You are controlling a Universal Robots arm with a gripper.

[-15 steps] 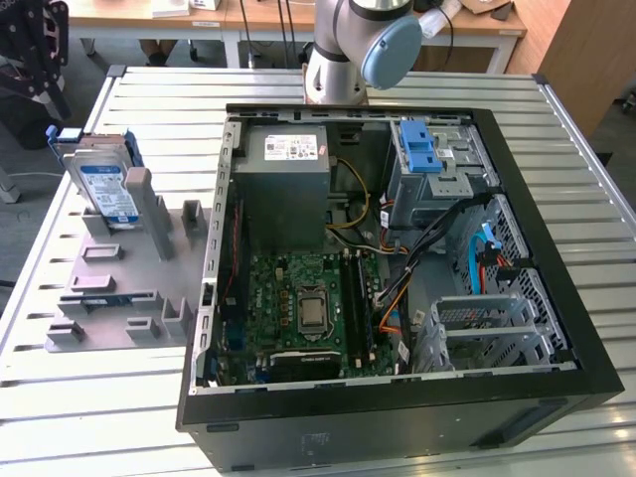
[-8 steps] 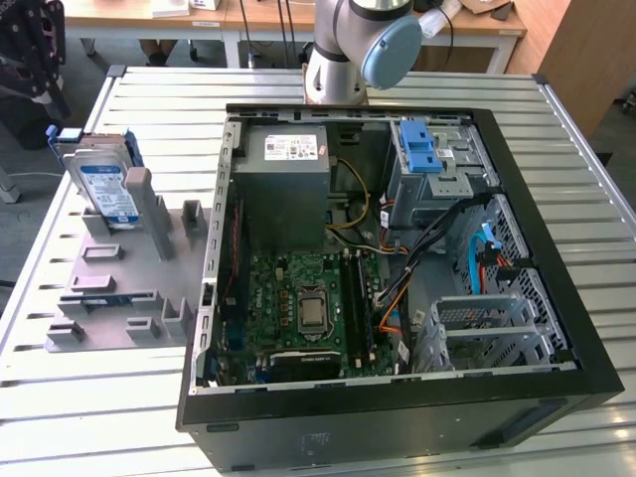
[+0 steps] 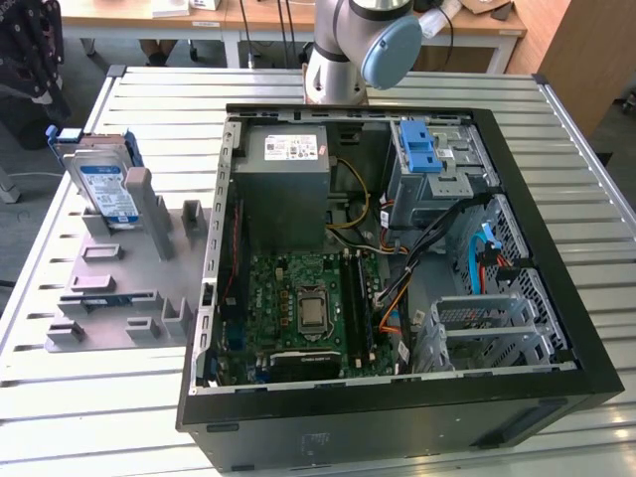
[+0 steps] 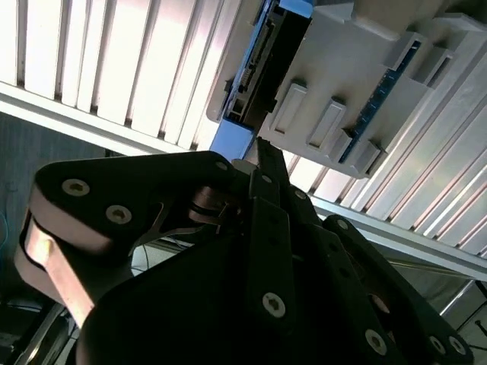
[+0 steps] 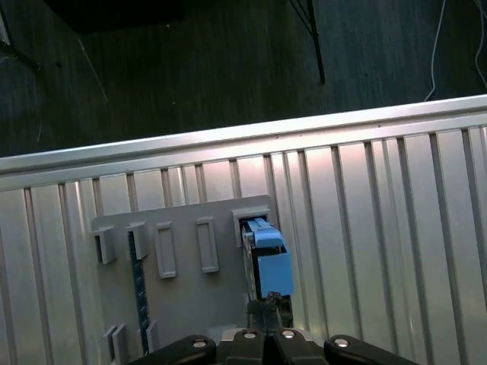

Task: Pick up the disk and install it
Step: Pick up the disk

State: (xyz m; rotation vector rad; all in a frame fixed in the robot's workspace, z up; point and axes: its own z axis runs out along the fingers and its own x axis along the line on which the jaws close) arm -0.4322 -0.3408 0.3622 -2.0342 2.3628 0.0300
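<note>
The disk [image 3: 104, 189] stands on edge in a slot at the far end of a grey holder [image 3: 119, 288], on the exterior view's left. It is silver with a white-and-blue label and a blue carrier frame. My gripper [image 3: 40, 84] hangs dark above and beyond it, near the table's corner, not touching it. In the first wrist view the disk [image 5: 268, 262] shows edge-on with its blue frame, just ahead of my gripper [image 5: 266, 308]. The second wrist view has the gripper [image 4: 262, 152] with fingers together and empty, short of the disk [image 4: 262, 61].
An open computer case [image 3: 397, 407] fills the middle of the slatted metal table [image 3: 149, 99]. Inside are a grey power supply [image 3: 283, 169], a green motherboard [image 3: 308, 308], a blue latch [image 3: 422, 154], cables and a silver drive cage [image 3: 487, 333]. The arm's base [image 3: 343, 60] stands behind the case.
</note>
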